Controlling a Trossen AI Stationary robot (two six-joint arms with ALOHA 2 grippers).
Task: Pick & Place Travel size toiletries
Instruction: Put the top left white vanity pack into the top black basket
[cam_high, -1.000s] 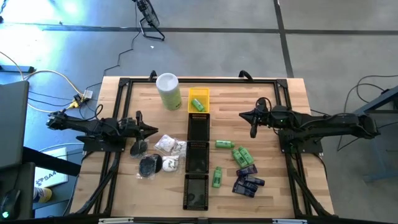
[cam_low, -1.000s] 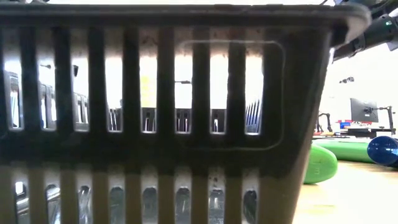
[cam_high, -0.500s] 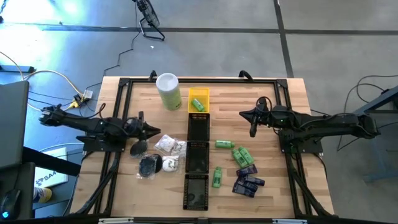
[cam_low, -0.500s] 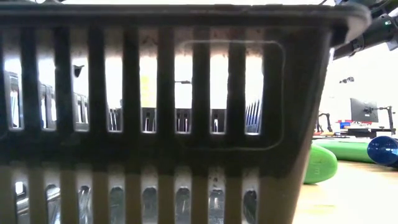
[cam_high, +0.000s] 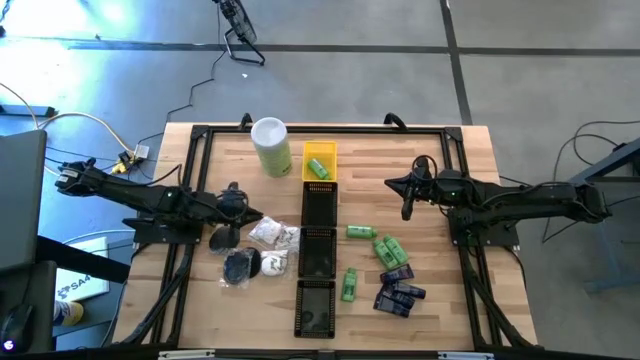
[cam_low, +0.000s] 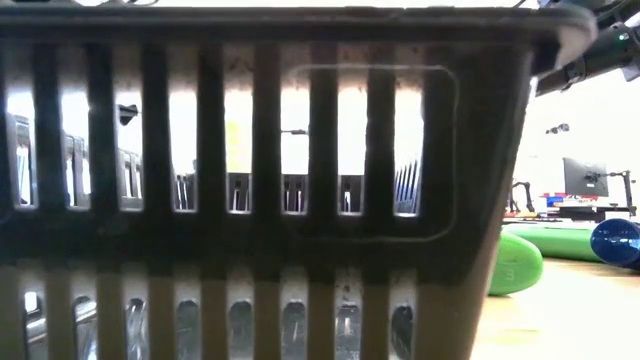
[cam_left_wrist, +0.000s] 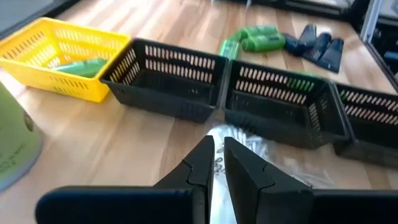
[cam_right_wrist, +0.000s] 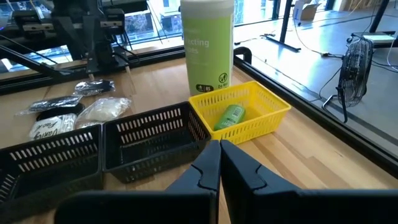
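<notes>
Left gripper (cam_high: 258, 215) over the clear-wrapped white pieces (cam_high: 273, 235)

Its fingers are nearly closed, holding nothing. At three o'clock of the black trays (cam_high: 318, 258), the right gripper (cam_high: 407, 212) waits closed; green bottles (cam_high: 385, 248) lie at its six o'clock.

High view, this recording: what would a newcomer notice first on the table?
A line of four small baskets runs down the middle of the table: one yellow basket holding a green bottle, then three black baskets. A tall pale-green canister stands just left of the yellow one. Green bottles and dark packets lie scattered right of the row, white wrapped pieces left of it.
</notes>
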